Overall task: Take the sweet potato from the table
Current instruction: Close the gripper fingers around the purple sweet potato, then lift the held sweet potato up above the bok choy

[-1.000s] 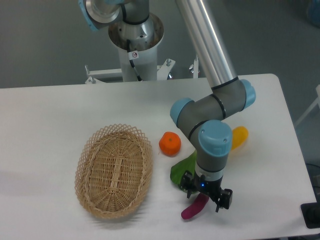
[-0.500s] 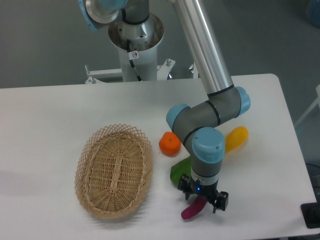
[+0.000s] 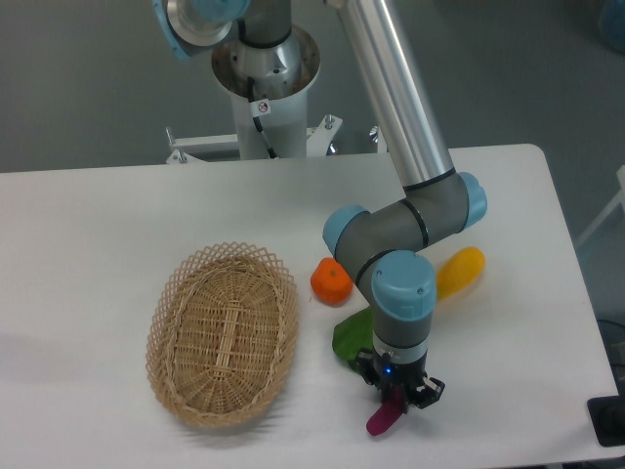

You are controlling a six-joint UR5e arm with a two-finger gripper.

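The sweet potato point(image 3: 384, 417) is a small magenta-purple tuber near the front edge of the white table point(image 3: 98, 215). My gripper point(image 3: 398, 398) points straight down over its upper end, with the fingers drawn in against it. Only the tuber's lower tip shows below the fingers. I cannot tell whether it still rests on the table.
A woven wicker basket point(image 3: 223, 333) sits left of centre. A round orange point(image 3: 331, 280), a green leafy item point(image 3: 352, 335) and a yellow-orange oblong vegetable point(image 3: 459, 271) lie close around my arm. The table's front edge is just below the gripper.
The gripper has shifted slightly left and its fingers, spread wide a second ago, have come together on the sweet potato, which now points more steeply downward.
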